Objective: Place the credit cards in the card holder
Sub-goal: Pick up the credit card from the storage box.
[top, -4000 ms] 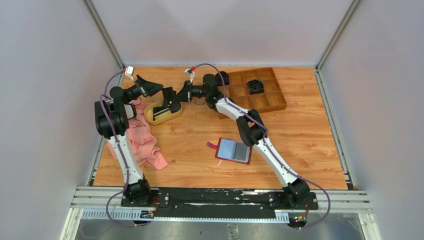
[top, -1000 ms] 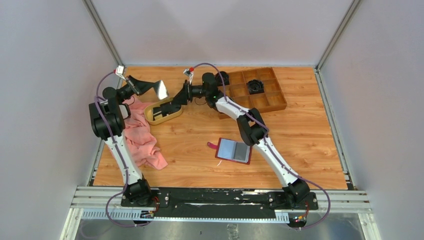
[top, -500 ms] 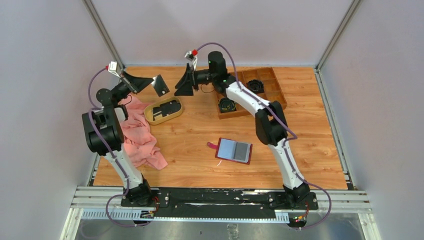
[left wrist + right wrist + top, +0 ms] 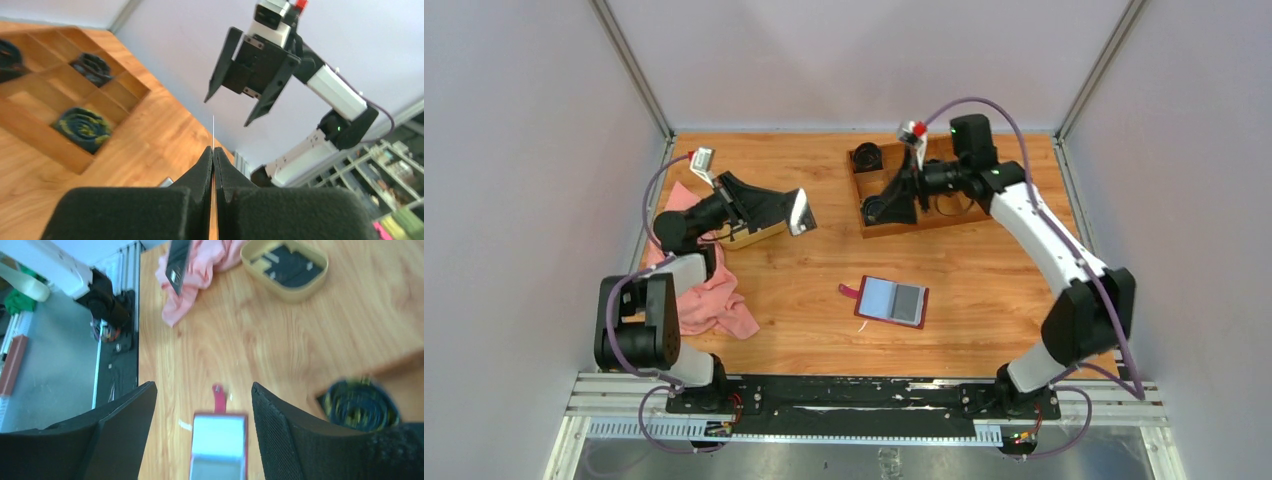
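One seemingly stiff, slick credit card [image 4: 801, 212] sat edge-pinched in the left gripper [image 4: 213, 154] (right gripper [image 4: 202, 392] gaped empty).

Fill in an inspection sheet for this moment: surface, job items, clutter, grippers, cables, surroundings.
Surface: wood-grain tabletop, no spills seen.
Job's things: dark red leather card holder lies open and flat mid-table; dark shiny credit card is held in the air; dark credit cards lie in the oval tan dish.
Clutter: crumpled pink cloth at the left; wooden compartment box with black coiled items.
Grippers: left gripper shut on the dark card; right gripper open, empty, by the box.
Cables: purple cables along both arms, no snag seen.
Surroundings: pale grey walls; metal rail at the near edge.
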`<state>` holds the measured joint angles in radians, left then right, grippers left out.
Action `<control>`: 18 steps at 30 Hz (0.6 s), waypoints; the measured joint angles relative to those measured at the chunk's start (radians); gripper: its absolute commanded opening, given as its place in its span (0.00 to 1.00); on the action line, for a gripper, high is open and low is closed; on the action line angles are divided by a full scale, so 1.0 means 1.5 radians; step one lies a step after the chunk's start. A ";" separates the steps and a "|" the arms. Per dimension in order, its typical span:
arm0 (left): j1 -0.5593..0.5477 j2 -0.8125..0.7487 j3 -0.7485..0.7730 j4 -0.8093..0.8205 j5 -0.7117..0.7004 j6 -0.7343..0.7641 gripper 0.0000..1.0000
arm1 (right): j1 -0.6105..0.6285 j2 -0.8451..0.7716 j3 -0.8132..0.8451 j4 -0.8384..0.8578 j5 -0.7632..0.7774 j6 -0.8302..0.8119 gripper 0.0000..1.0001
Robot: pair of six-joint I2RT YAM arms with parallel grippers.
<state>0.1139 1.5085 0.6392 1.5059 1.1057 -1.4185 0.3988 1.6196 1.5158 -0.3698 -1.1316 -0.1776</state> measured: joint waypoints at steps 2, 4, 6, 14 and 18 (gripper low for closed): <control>-0.048 -0.045 -0.042 -0.001 -0.016 0.011 0.00 | -0.033 -0.077 -0.080 -0.045 0.004 -0.049 0.80; -0.106 -0.084 -0.076 0.000 -0.032 0.025 0.00 | -0.054 -0.155 -0.163 -0.077 0.007 -0.094 0.84; -0.165 -0.125 -0.112 -0.003 -0.054 0.048 0.00 | -0.070 -0.226 -0.231 -0.100 0.005 -0.127 0.85; -0.398 -0.258 -0.162 -0.215 -0.199 0.268 0.00 | -0.105 -0.329 -0.385 -0.134 -0.060 -0.194 0.85; -0.472 -0.280 -0.162 -0.304 -0.275 0.359 0.00 | -0.105 -0.311 -0.406 -0.130 -0.099 -0.191 0.85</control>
<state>-0.5945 1.0885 0.3958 1.0500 0.6930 -0.8799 0.2413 1.1538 0.9066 -0.5648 -1.2797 -0.4637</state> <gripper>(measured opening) 0.006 0.851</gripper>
